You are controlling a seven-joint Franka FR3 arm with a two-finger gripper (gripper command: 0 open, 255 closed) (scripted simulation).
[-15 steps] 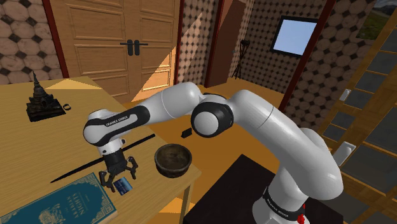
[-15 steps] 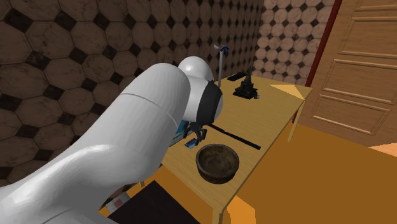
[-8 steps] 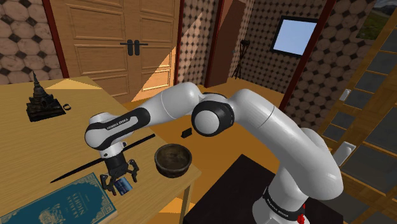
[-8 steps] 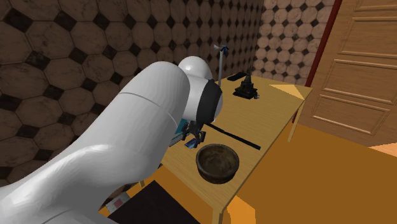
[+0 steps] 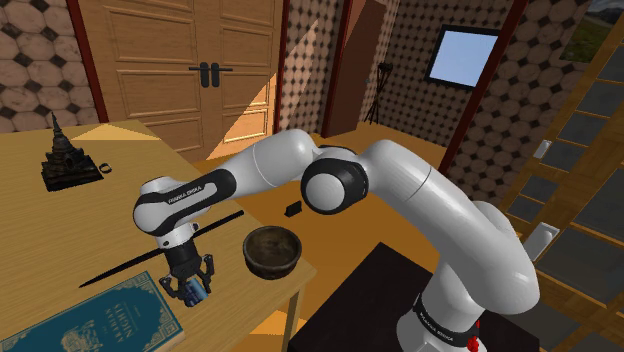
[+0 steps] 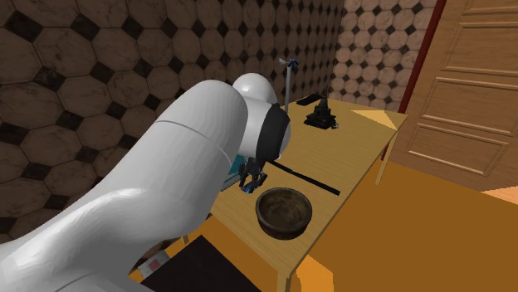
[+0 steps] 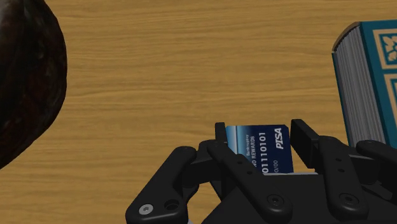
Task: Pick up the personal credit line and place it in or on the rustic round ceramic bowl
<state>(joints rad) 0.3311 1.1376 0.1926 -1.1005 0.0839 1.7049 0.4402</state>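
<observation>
A blue credit card (image 7: 261,147) with white print lies on the wooden table (image 7: 191,63), clasped edge to edge between my two black fingers (image 7: 304,136). My gripper (image 7: 262,137) is shut on it and stands low over the table near the front edge, seen as gripper (image 5: 190,290) in the shoulder view, with a bit of blue card (image 5: 196,291) between the fingers. The dark round bowl (image 5: 272,250) stands a short way to the shoulder view's right of the gripper. In the second exterior view the gripper (image 6: 249,180) is just behind the bowl (image 6: 284,212).
A teal book (image 5: 95,322) lies close beside the gripper, at the shoulder view's lower left; its page edge (image 7: 356,95) shows next to the fingers. A long black stick (image 5: 160,251) lies behind the gripper. A dark pagoda figurine (image 5: 68,160) stands at the far end.
The gripper has come down onto the card and its spread fingers have closed on the card's edges. The bowl, book and stick have not moved.
</observation>
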